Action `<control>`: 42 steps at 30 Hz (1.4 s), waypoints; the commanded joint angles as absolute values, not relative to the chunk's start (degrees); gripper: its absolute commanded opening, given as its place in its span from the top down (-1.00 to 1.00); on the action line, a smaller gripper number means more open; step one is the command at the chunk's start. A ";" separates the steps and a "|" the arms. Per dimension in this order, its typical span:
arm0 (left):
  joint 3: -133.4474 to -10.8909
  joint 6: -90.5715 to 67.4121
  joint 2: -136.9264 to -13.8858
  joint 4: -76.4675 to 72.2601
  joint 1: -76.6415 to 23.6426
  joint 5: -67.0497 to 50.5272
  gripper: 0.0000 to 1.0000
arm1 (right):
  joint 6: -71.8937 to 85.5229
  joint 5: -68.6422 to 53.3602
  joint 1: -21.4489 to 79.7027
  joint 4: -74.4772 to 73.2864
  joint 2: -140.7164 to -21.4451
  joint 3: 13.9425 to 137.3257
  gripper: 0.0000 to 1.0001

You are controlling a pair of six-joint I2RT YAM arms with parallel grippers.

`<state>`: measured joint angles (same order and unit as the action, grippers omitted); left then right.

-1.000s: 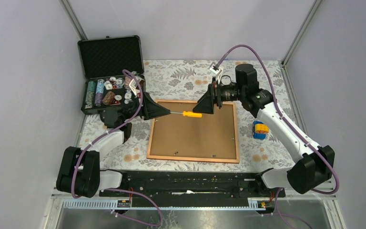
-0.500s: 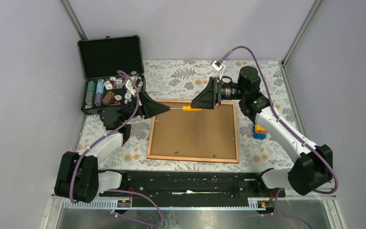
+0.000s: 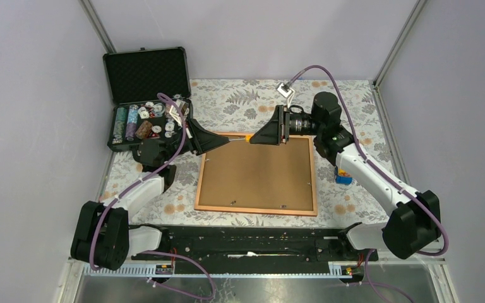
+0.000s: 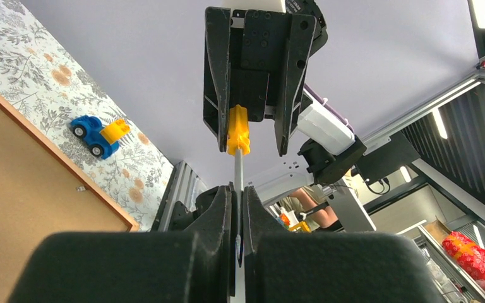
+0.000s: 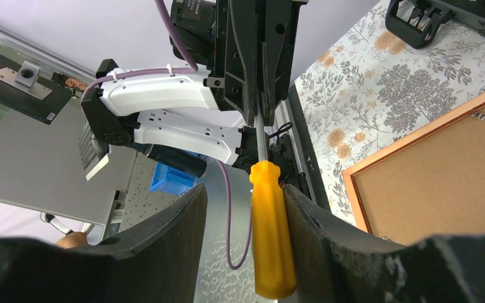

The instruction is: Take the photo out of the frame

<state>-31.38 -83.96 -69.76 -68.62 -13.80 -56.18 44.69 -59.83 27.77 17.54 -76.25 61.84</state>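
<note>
The orange-red frame (image 3: pixel 256 209) lies face down on the floral cloth, its brown back with small metal clips facing up; it also shows in the left wrist view (image 4: pixel 25 183) and the right wrist view (image 5: pixel 442 183). The photo is hidden under the backing. My left gripper (image 3: pixel 226 142) (image 4: pixel 237 189) is shut on the metal shaft of a screwdriver with an orange handle (image 4: pixel 238 129) (image 5: pixel 270 227), held level above the frame's far edge. My right gripper (image 3: pixel 257 137) (image 5: pixel 245 189) is open around the handle, which touches one finger, with a gap at the other.
An open black foam-lined case (image 3: pixel 145 76) with poker chips stands at the far left, behind my left arm. A blue and yellow toy truck (image 3: pixel 344 172) (image 4: pixel 100 134) sits on the cloth right of the frame, under my right arm.
The screwdriver and my left gripper have moved toward the frame's far edge. My right gripper has slid left over the orange handle, which now lies between its fingers.
</note>
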 commanded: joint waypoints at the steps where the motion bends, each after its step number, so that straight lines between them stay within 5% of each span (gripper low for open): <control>1: -32.88 -79.75 -67.80 -66.34 -14.74 -54.45 1.00 | 44.34 -59.22 29.46 20.38 -76.52 63.18 -0.05; 12: -32.04 -77.55 -67.09 -66.02 -15.44 -52.91 1.00 | 44.19 -57.92 30.34 19.69 -77.72 63.78 0.14; 20: -33.31 -71.67 -67.24 -58.62 -16.74 -54.19 0.99 | 43.10 -58.43 30.43 18.71 -78.57 65.02 0.66; 23: -36.78 -61.27 -66.84 -44.99 -16.28 -57.15 0.10 | 35.61 -57.40 30.04 12.57 -77.96 66.33 0.93; 25: -40.90 -48.69 -66.32 -25.43 -15.37 -58.34 -0.16 | 30.17 -56.11 28.40 6.94 -77.27 67.05 1.00; 31: -51.82 -8.22 -64.06 14.84 -14.33 -48.49 -0.40 | 10.04 -51.14 21.95 -14.05 -74.98 68.68 1.00; 42: -47.72 17.70 -61.08 28.79 -14.51 -32.93 -0.44 | -22.54 -41.91 21.24 -47.98 -73.83 70.69 1.00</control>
